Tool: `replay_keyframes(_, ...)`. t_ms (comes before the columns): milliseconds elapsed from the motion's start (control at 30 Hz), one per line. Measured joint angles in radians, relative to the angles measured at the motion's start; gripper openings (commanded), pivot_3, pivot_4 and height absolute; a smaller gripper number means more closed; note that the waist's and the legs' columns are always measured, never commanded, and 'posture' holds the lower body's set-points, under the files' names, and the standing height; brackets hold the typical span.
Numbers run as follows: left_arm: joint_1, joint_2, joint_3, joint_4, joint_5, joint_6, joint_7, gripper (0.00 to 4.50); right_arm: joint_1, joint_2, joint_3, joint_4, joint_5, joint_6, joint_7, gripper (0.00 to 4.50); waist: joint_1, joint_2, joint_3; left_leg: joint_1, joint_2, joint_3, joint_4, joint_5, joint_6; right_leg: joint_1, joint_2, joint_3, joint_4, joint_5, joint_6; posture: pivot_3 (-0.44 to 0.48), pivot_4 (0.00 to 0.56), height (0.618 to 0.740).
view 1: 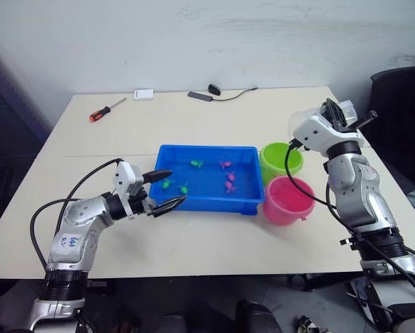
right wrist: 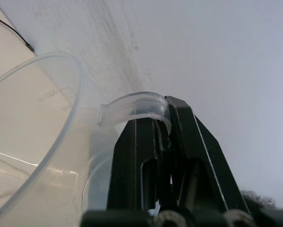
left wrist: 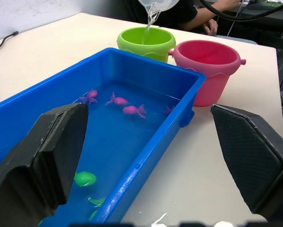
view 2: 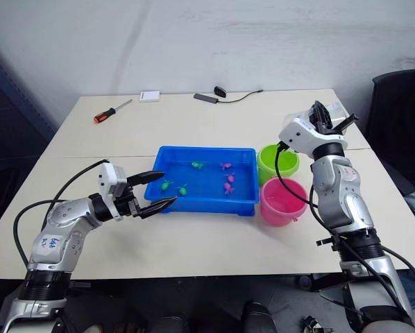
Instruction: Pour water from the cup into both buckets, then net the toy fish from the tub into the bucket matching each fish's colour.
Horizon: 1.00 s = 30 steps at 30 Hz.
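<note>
My right gripper (view 1: pixel 331 111) is shut on the handle (right wrist: pixel 134 106) of the clear cup (left wrist: pixel 155 4). The cup is tilted above the lime green bucket (view 1: pixel 281 161), and a thin stream of water falls from it into that bucket. Just in front of the green bucket stands the pink bucket (view 1: pixel 289 200). Both buckets sit at the right end of the blue tub (view 1: pixel 193 148). In the tub's water lie green fish (view 1: pixel 168 184) and pink fish (view 1: pixel 230 177). At the tub's front left corner, my left gripper (view 1: pixel 174 186) is open and holds nothing.
A red-handled screwdriver (view 1: pixel 105 110), a small white box (view 1: pixel 144 94) and a black cable with a plug (view 1: pixel 211 94) lie along the table's far side. A black chair (view 1: pixel 402 104) stands beyond the right edge. A person's arm (left wrist: pixel 198 19) rests behind the buckets.
</note>
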Motion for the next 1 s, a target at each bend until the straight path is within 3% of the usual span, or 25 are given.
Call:
replay_keyframes(700,0.004,0.005,0.0,0.0,0.0,-0.009,-0.006,4.5,0.0,0.004,-0.004,0.02,-0.016,-0.036,-0.018,0.07,0.0,0.0,0.0,0.0,0.0,0.0,0.0,0.0,0.0,0.0,0.0,0.0,0.0,0.0,0.0,0.0,0.15,0.74)
replay_keyframes(767,0.004,0.005,0.0,-0.001,0.0,-0.009,-0.007,4.5,-0.001,0.051,-0.049,0.02,0.034,0.005,-0.017,0.07,0.0,-0.001,0.0,-0.001,0.001,0.0,0.0,0.0,0.0,0.001,0.0,0.0,0.0,0.0,0.0,0.0,0.15,0.74)
replay_keyframes(900,0.006,0.006,0.0,-0.001,-0.002,-0.009,-0.007,4.5,-0.025,0.175,-0.262,0.02,0.268,0.156,-0.006,0.07,0.002,0.0,0.0,0.0,0.002,-0.001,0.0,0.0,0.0,0.0,-0.001,0.0,0.002,0.0,0.0,0.0,0.15,0.74)
replay_keyframes(1000,0.007,0.006,0.001,-0.001,-0.007,-0.009,-0.008,4.5,-0.035,0.208,-0.39,0.019,0.386,0.236,-0.009,0.07,0.003,0.0,0.0,0.0,0.004,-0.001,0.0,0.0,0.001,0.0,-0.002,0.0,0.002,0.0,0.0,0.0,0.15,0.74)
